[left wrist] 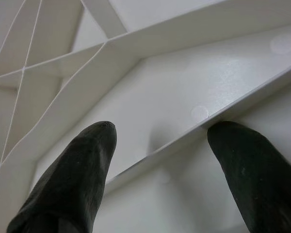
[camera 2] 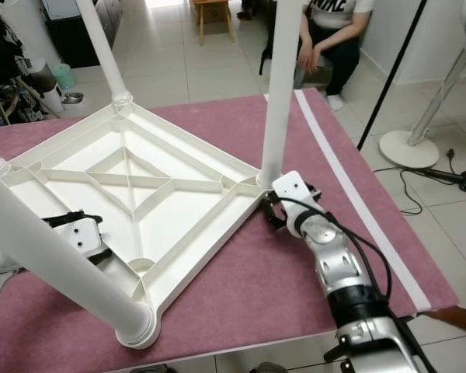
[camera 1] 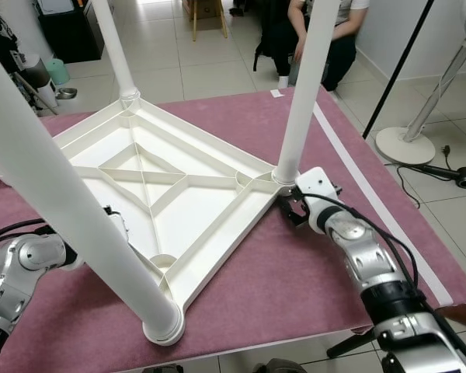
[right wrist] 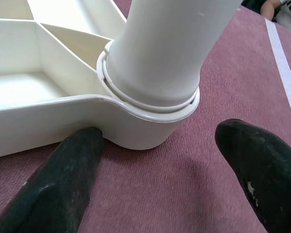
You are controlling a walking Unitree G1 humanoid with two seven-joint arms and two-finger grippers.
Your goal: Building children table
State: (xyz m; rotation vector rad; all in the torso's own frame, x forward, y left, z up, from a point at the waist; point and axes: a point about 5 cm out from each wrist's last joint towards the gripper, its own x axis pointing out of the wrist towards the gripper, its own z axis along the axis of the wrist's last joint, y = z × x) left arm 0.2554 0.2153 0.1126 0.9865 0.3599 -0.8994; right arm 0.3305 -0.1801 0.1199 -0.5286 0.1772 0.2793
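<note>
From the left eye view, a white table top [camera 1: 171,194] lies upside down on a purple mat [camera 1: 295,287]. It sits near the middle of the mat, with one corner close to the mat's near edge. White legs stand up from its corners. One leg [camera 1: 307,85] stands at the corner toward the mat's right edge. Another leg [camera 1: 62,202] stands at the near corner. The right gripper [camera 1: 289,208] is on the mat, touching that right corner. A person [camera 1: 326,31] sits on a low seat past the mat's far edge. A fan stand [camera 1: 419,124] is on the floor off the right edge.

From the right eye view, the left gripper [camera 2: 78,233] rests inside the table top, behind the near leg.

In the left wrist view, the two black fingers [left wrist: 72,179] are spread apart. A thin white rib [left wrist: 194,131] of the table top runs between them.

In the right wrist view, the fingers [right wrist: 63,184] are wide apart too and hold nothing. One finger touches the round corner socket [right wrist: 150,121] under the leg.
</note>
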